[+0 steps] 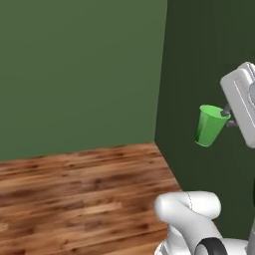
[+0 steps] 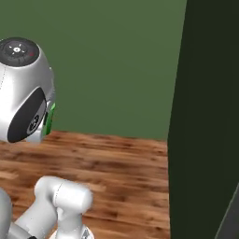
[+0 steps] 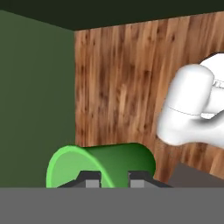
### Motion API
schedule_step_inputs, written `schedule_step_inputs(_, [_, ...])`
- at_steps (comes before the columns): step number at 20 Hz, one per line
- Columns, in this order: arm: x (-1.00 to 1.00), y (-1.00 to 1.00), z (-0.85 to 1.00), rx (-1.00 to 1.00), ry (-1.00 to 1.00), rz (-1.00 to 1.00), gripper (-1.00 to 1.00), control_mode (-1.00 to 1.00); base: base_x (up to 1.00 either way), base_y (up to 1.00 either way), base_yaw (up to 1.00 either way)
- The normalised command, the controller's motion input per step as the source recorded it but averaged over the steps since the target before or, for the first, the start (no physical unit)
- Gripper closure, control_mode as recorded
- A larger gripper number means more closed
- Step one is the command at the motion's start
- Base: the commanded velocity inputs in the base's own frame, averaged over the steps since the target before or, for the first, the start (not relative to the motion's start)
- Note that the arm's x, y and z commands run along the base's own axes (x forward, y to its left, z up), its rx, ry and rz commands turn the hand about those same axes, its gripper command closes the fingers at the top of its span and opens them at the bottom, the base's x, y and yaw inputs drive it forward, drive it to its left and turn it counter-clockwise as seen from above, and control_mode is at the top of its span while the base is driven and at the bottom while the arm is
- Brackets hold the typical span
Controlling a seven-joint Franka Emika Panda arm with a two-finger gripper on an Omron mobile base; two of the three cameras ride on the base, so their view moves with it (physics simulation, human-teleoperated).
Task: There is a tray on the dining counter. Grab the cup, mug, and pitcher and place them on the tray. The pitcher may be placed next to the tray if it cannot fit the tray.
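Observation:
The green cup (image 1: 209,125) hangs in the air, nearly upright, in front of a dark wall. My gripper (image 1: 225,114) is shut on its rim at the upper right. In the hand view the cup (image 3: 118,164) lies across the bottom with its open mouth to the left. There my gripper (image 3: 114,180) pinches the cup's wall, one fingertip (image 3: 90,179) inside the mouth and the other outside. A green sliver of the cup (image 2: 50,120) peeks from behind the hand in the right base view. The tray, mug, pitcher and dining counter are out of view.
A wooden floor (image 1: 74,199) spreads below the arm. A green wall (image 1: 79,69) stands ahead and a darker wall (image 1: 199,60) juts out on the right, forming a corner. The same dark wall (image 2: 205,121) fills the right side of the right base view.

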Motion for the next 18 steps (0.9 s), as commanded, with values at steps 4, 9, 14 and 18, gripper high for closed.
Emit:
schedule_step_inputs(4, [0.0,0.0,0.0,0.0,0.0,0.0,1.0,1.0,1.0,0.1,0.16])
schedule_step_inputs(9, [0.0,0.0,0.0,0.0,0.0,0.0,1.0,1.0,1.0,0.04,0.54])
schedule_step_inputs(14, [0.0,0.0,0.0,0.0,0.0,0.0,1.0,1.0,1.0,-0.03,0.74])
schedule_step_inputs(18, [0.0,0.0,0.0,0.0,0.0,0.0,1.0,1.0,1.0,-0.18,0.86])
